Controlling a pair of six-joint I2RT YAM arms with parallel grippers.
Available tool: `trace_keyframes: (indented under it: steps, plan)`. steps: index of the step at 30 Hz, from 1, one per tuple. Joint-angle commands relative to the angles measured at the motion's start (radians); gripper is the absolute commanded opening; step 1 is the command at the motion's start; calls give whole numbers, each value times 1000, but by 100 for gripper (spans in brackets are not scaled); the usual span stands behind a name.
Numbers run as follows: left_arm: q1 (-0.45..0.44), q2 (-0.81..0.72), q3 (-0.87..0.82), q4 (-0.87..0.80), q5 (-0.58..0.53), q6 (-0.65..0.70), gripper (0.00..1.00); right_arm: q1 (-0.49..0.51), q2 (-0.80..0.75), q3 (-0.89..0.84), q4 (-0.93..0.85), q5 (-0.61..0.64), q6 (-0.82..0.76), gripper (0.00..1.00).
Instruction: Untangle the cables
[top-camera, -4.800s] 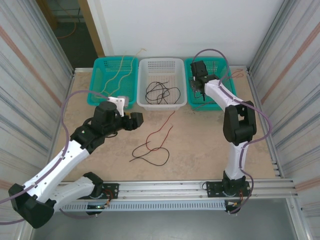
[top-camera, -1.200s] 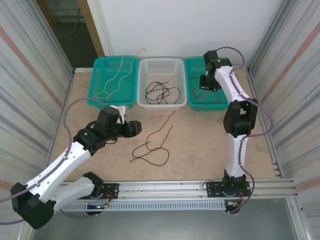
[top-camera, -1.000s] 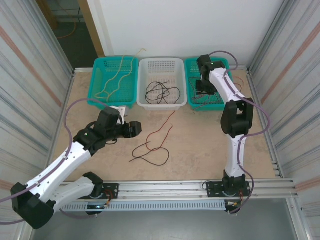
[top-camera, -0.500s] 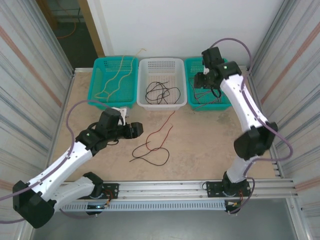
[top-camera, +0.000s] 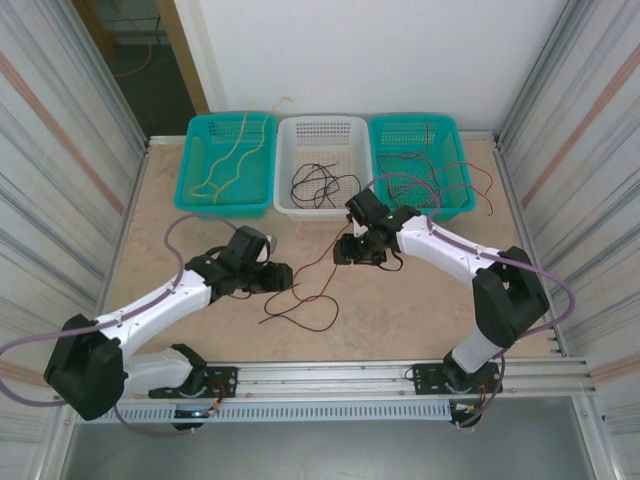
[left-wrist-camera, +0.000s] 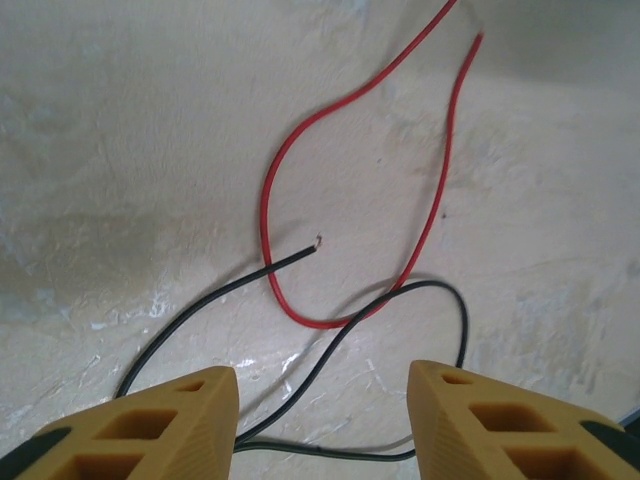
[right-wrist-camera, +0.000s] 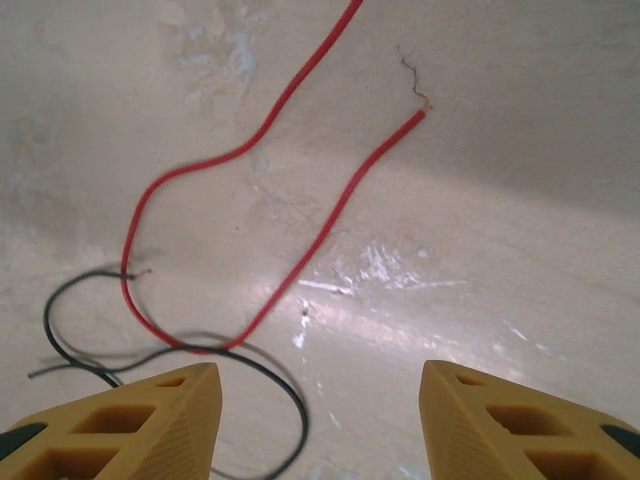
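Observation:
A red cable (top-camera: 312, 270) and a black cable (top-camera: 322, 328) lie crossed on the table in front of the baskets. My left gripper (top-camera: 277, 278) hangs low at their left end, open. In the left wrist view the black cable (left-wrist-camera: 340, 336) runs between the jaws of the left gripper (left-wrist-camera: 320, 380), apart from both, and the red cable (left-wrist-camera: 263, 220) loops just ahead. My right gripper (top-camera: 346, 250) hovers open over the red cable's upper stretch. Ahead of the right gripper (right-wrist-camera: 320, 375) lie the red cable (right-wrist-camera: 291, 278) and black cable (right-wrist-camera: 301, 405).
Three baskets stand along the back: a left teal basket (top-camera: 198, 190) with tan cables, a white basket (top-camera: 283, 205) with black cables, and a right teal basket (top-camera: 452, 205) with red and dark cables, some hanging over its right rim. Metal walls flank the table.
My right arm has swung from over the right teal basket down to the table's middle. My left gripper has dropped lower, closer to the crossed cables, and its jaws have narrowed a little.

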Motion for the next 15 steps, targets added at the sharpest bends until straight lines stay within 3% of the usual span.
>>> trace_keyframes:
  steps: [1, 8, 15]
  plan:
    - [-17, -3, -10, 0, 2, -18, 48, 21, 50, 2, 135, 9, 110, 53]
    - [-18, -60, -11, -52, -36, -21, 48, 83, 170, 51, 241, 188, 236, 49]
    - [-17, -123, 0, -104, -80, -3, 49, 91, 297, 164, 186, 304, 281, 44]
